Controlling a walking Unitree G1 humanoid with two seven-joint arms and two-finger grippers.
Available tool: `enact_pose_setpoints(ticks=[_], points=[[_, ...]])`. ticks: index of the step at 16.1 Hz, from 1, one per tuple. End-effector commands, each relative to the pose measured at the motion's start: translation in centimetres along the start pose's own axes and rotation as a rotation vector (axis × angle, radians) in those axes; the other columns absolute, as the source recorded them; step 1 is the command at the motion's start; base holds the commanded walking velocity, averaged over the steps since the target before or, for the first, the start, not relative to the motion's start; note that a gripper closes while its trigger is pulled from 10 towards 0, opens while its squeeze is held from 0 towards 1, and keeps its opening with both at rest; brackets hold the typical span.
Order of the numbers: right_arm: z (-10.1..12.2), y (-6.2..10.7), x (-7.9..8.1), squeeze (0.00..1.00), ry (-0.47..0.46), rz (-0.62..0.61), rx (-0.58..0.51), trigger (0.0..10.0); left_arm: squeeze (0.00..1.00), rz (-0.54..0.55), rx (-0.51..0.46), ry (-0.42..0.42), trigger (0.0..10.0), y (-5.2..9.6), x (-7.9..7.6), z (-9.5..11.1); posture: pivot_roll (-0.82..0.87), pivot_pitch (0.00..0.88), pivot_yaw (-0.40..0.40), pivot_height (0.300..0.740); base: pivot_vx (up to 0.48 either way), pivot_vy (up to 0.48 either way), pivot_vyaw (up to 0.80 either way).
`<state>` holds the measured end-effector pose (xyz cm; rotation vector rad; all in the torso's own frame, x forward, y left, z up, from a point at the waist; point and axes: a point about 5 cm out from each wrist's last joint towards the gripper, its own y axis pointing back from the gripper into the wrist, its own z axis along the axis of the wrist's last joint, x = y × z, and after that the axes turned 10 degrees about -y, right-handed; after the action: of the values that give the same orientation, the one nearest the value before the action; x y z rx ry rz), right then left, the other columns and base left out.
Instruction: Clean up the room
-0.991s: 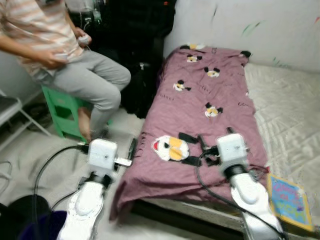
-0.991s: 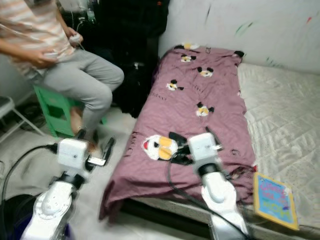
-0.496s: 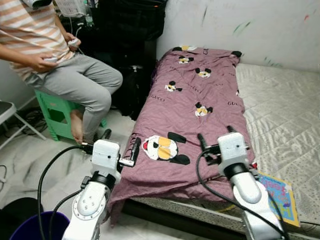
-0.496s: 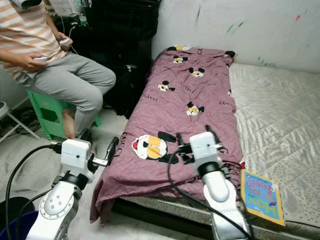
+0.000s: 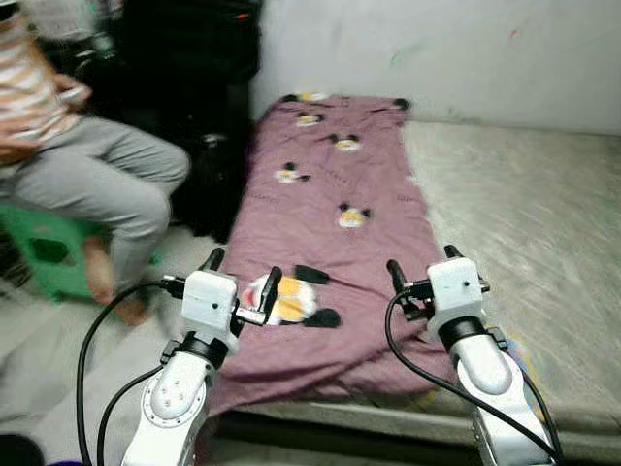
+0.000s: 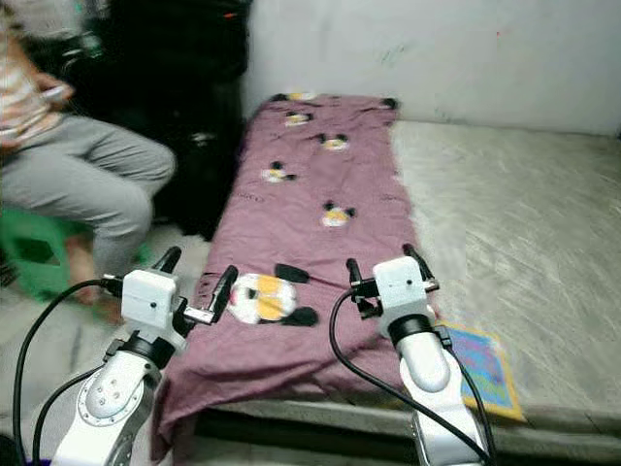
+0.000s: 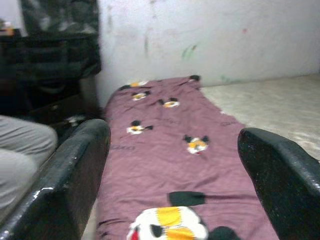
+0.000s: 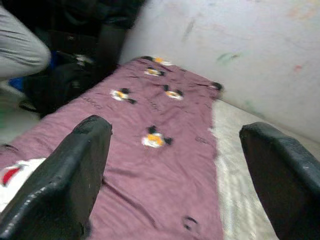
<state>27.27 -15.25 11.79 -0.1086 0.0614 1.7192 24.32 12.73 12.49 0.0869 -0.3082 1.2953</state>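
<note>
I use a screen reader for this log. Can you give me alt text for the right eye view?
A purple cartoon-print blanket lies along a grey quilted mattress, with the open left gripper and open right gripper raised over its near end. A seated person is at left; a colourful book is bottom right.

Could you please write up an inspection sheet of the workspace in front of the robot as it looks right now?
Surface: mattress, pale quilted cover, bare on the robot's right half.
Job's things: purple blanket with cartoon mouse prints, spread along the mattress's left side, its near edge hanging over the bed front; colourful book at the mattress's near edge, beside the right arm.
Clutter: nothing seen beyond these.
End effectors: left end effector open, held over the blanket's near left corner; right end effector open, above the blanket's right edge; both hold nothing.
Cables: black cables loop from each wrist.
Surroundings: seated person on green stool; dark luggage; marked white wall.
</note>
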Motion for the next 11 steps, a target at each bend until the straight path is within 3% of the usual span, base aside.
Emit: enact_pose_setpoints(ticks=[1,5,11], points=[[0.28,-0.33,0.49,0.00,-0.004,0.018,-0.012,10.0,0.00,0.001,-0.008,-0.010,10.0,0.00,0.36,0.08,0.00,0.000,-0.007,0.740,0.330,0.000,0.00],[0.31,-0.39,0.51,0.00,-0.004,0.015,-0.015,10.0,0.00,0.001,0.003,-0.008,10.0,-0.05,0.28,-0.03,0.00,0.000,-0.005,0.740,0.304,0.000,0.00],[0.22,-0.46,0.52,0.00,-0.005,0.006,-0.008,10.0,0.00,0.027,0.031,-0.023,10.0,-0.15,0.55,-0.38,0.00,0.000,-0.002,0.740,0.000,0.000,0.00]])
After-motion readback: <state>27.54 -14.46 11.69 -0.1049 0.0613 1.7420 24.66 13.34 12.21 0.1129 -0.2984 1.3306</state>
